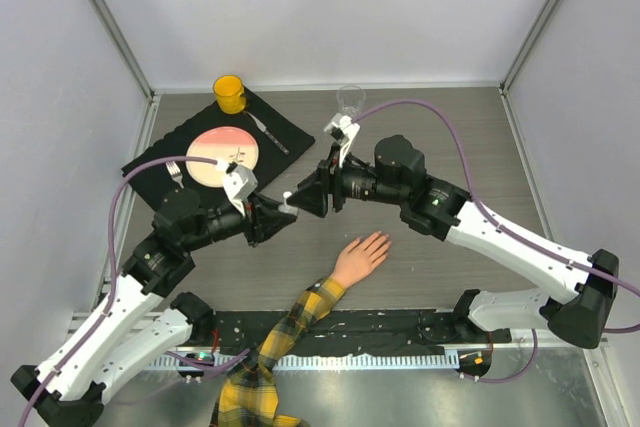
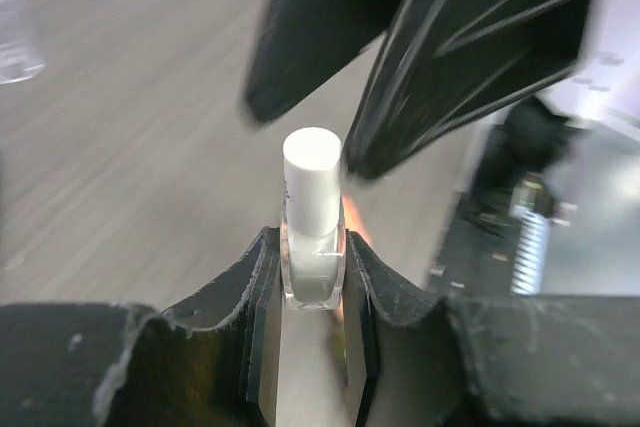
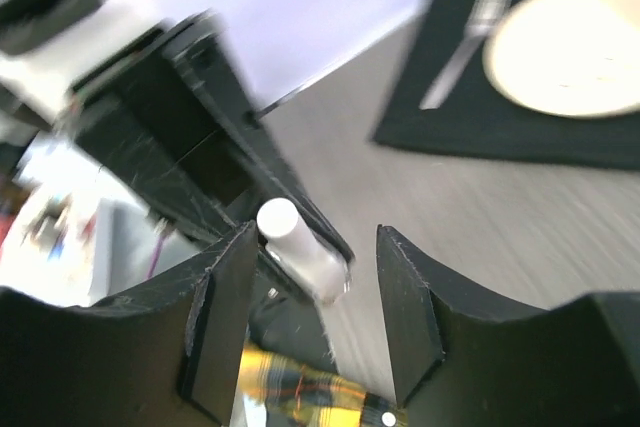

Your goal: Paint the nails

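Observation:
The peach mannequin hand [image 1: 360, 257] lies palm down on the table, fingers pointing up and right, on an arm in a yellow-black plaid sleeve [image 1: 288, 325]. Its nails are too small to make out. My left gripper [image 1: 276, 215] [image 2: 310, 244] is shut on a small clear bottle [image 2: 313, 262] with a white cap [image 2: 311, 175] and holds it above the table, left of the hand. My right gripper [image 1: 302, 197] [image 3: 315, 292] is open and faces the bottle [image 3: 318, 265]. The cap [image 3: 280, 219] sits close to its left finger [image 3: 222, 312]. The sleeve shows below [image 3: 300, 394].
A black mat [image 1: 215, 152] at the back left carries a pale plate [image 1: 222, 155], a fork [image 1: 176, 173] and a knife [image 1: 268, 133]. A yellow cup [image 1: 229, 93] stands at its far corner. A clear glass [image 1: 350, 99] stands at the back centre. White walls surround the table.

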